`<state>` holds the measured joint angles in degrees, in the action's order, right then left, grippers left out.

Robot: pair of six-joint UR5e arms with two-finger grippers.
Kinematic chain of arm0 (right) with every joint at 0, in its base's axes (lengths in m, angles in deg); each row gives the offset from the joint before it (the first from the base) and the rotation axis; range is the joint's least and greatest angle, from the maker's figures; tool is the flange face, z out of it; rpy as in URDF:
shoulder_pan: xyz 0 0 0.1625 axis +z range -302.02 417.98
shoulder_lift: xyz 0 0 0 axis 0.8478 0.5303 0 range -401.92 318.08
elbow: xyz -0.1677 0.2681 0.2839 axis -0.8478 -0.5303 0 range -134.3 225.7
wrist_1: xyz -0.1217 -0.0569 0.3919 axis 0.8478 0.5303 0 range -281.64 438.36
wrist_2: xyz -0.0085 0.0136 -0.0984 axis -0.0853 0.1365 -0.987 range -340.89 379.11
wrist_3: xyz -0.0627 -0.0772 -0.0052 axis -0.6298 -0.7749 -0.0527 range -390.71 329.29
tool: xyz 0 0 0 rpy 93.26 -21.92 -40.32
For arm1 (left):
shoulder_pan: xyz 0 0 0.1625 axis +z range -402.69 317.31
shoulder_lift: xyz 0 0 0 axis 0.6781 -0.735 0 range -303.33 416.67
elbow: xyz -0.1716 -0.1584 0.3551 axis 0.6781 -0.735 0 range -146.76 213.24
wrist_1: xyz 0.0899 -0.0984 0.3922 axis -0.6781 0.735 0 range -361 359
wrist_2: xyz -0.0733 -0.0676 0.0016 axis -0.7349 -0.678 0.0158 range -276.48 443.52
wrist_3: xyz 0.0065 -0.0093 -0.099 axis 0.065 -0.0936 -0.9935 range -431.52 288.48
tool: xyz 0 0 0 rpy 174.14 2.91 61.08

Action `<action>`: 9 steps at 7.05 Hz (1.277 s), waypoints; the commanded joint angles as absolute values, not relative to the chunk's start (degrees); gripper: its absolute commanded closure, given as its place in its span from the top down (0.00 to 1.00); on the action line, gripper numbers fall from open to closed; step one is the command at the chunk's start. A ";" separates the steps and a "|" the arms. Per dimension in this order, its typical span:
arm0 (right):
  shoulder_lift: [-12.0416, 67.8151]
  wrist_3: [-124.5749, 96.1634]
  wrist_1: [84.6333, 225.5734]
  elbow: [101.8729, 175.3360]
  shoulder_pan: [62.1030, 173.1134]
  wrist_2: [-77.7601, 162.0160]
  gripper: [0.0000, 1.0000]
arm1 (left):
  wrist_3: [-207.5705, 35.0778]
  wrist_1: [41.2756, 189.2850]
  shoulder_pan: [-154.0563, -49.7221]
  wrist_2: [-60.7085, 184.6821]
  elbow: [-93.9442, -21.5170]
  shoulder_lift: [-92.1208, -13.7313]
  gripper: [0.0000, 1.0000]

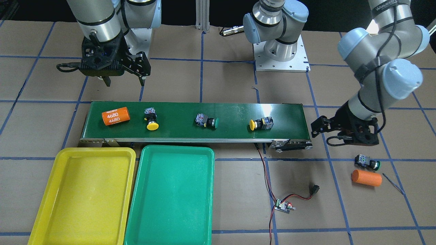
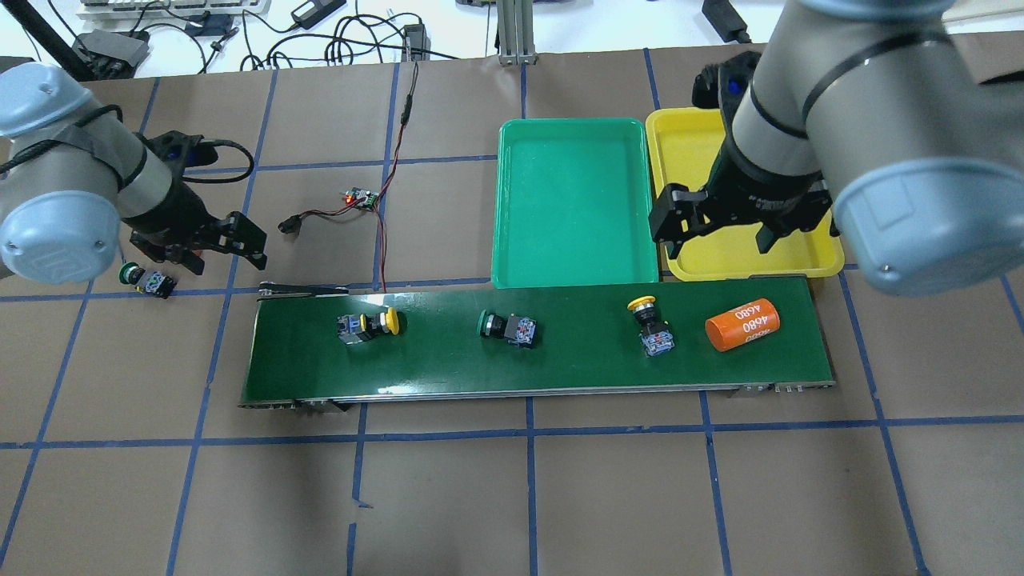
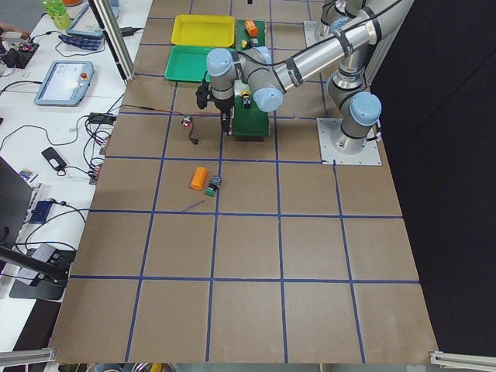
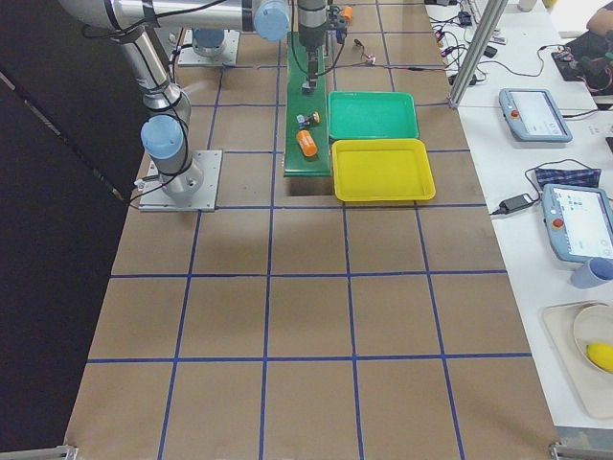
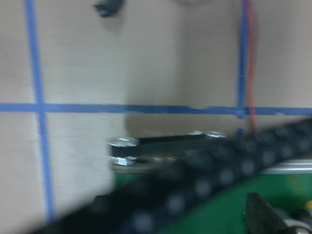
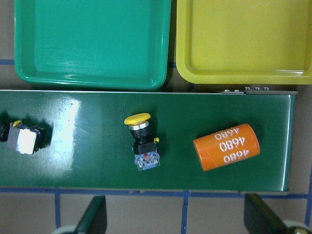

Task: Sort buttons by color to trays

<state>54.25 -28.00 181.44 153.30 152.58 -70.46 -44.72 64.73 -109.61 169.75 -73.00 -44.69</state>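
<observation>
You have three of the four buttons lying on their sides on the dark green conveyor belt (image 1: 235, 114). The first yellow button (image 1: 153, 119) lies near the orange cylinder marked 4680 (image 1: 115, 116). The belt's green button (image 1: 206, 121) is around the middle, and the second yellow button (image 1: 260, 124) lies toward the left arm's end. The loose green button (image 1: 367, 162) sits on the tabletop (image 1: 231, 211) past that end, just beside a plain orange cylinder (image 1: 367, 178). The yellow tray (image 1: 81, 197) and green tray (image 1: 172, 194) lie side by side along the belt. The right hand (image 1: 125, 81) hovers by the marked cylinder's end with fingers spread, gripping nothing. The left hand (image 2: 228, 262), also spread, hangs near the loose green button.
</observation>
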 commanded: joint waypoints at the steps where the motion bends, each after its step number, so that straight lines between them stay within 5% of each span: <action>1: 54.33 -28.07 199.83 169.30 151.50 -70.28 1.00 | -24.13 62.30 -99.86 172.36 -66.11 -52.37 1.00; 9: 49.06 -28.59 203.16 170.94 150.61 -73.09 1.00 | -4.10 55.78 -95.78 170.02 -64.66 -61.46 1.00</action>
